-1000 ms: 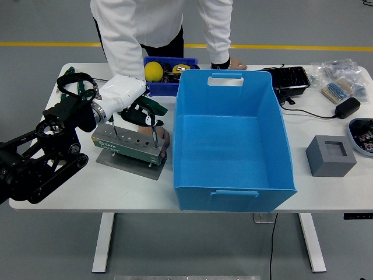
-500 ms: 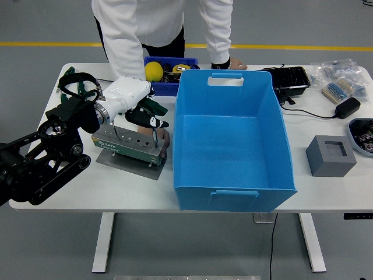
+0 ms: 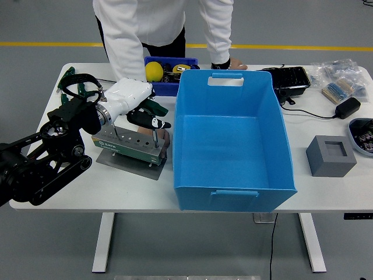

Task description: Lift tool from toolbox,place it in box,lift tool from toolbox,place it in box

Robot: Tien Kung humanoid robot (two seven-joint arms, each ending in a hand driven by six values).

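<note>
Grey floor with a yellow line at far side, white bench [image 3: 145, 195] across the view. Left arm comes in from lower left, black links, white forearm shell angled toward centre. Left hand [image 3: 145, 116] sits over the right end of the toolbox [image 3: 129, 147], fingers curled down around the top of a tool [image 3: 154, 139] standing upright in one of the holder's holes; tool not clear of the toolbox. Exact finger contact hard to tell, looks like a grip on the handle. Toolbox is a grey-green block on a metal plate, near left of the bench, just beside the big blue box [image 3: 233, 140]. Box is open-topped, centre of bench, nothing visible inside. Right: grey cube [image 3: 330, 155] with a square recess. Farther back: small blue bin [image 3: 166, 74] with a yellow ball [image 3: 154, 71], black tray [image 3: 288, 79], cable and adapter [image 3: 348, 107], bagged items at far right. Person [image 3: 163, 26] in white sleeves stands at far side, one hand [image 3: 234, 63] resting on the bench behind the box. Right arm not visible.
</note>
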